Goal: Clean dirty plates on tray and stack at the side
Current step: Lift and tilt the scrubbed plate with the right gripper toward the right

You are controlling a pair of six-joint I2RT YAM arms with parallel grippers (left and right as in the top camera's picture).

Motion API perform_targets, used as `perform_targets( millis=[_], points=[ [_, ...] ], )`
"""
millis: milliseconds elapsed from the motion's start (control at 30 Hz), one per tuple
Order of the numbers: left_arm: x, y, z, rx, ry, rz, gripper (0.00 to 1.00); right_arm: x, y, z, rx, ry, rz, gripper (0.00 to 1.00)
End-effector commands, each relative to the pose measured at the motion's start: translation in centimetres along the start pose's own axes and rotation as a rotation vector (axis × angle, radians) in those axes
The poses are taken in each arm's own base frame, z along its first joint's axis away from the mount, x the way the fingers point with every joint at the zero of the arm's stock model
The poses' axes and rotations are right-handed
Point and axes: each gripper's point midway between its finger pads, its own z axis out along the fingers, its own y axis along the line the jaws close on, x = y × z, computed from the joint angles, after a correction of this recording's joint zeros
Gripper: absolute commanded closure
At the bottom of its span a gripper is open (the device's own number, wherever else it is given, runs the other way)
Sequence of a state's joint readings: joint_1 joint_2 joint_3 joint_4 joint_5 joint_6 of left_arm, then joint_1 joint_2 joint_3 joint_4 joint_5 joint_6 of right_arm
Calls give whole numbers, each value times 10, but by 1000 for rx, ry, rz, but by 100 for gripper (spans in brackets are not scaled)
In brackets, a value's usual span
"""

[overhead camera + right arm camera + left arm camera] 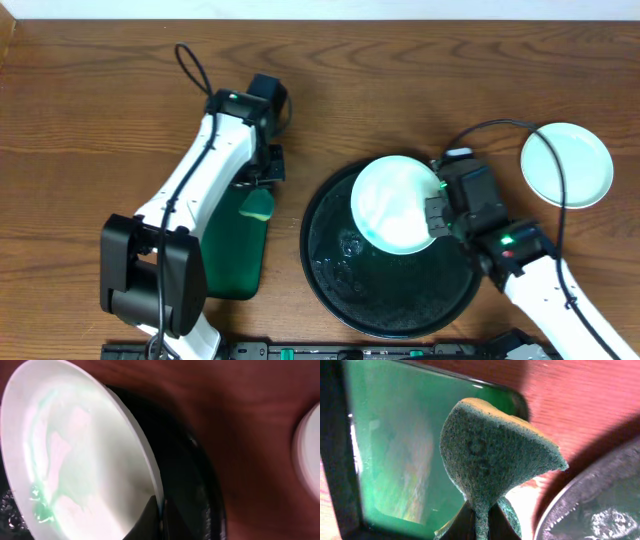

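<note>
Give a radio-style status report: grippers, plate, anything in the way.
Left gripper shut on sponge, over green tray. Right gripper shut on smeared plate, held above black tray. Second plate on tabletop. Nothing between sponge and plate.

no readable text, labels, brands, numbers, signs in any view

The overhead view is bright, even and sharp, with short soft shadows beside the arms (pixel 205 175) and small wet glints on the black tray (pixel 345 285). In the left wrist view the sponge (pixel 495 455) is crisp, a white streak of glare runs down the left of the green tray (pixel 395 460), and dark shadow crosses the reddish table (pixel 570 405) at the right. The right wrist view is dim, red-tinted and soft throughout, the smeared plate (pixel 75 460) washed pale.
</note>
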State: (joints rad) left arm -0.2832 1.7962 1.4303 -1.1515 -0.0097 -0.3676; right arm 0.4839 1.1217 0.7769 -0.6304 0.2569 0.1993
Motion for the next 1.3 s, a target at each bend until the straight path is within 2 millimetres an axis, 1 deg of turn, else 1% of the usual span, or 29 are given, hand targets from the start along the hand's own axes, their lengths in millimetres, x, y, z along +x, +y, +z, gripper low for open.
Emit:
perform_targets(
  millis=[0,100,133,167,267,467,633,867,1000,1267],
  points=[
    [-2,14,3,-27,3,-42,93,-27,-6,-19,157,-110,-138,99],
    [-3,17,3,-27,4,-51,93,-37,-8,-30,238,-141,-198,99],
    [-3,17,3,-27,3,-52,93,-40,-11,-33,267,-147,-207,99],
    [-4,18,3,-26,1,-54,92,-46,-17,-42,325,-150,-239,99],
    [-5,17,3,-24,-4,-54,92,-56,-26,-53,408,-141,-307,99],
    [-8,16,5,-18,-18,-56,93,-76,-34,-74,524,-132,-465,99],
    [-10,15,7,-16,-21,-75,93,-86,-32,-92,610,-150,-577,99],
    [-10,15,7,-17,-21,-75,93,-97,-29,-122,819,-155,-805,99],
    [-10,15,7,-17,-21,-75,93,-101,-22,-133,871,-178,-856,99],
    [-10,15,7,-16,-21,-75,93,-105,-1,-148,934,-216,-956,99]
  ],
)
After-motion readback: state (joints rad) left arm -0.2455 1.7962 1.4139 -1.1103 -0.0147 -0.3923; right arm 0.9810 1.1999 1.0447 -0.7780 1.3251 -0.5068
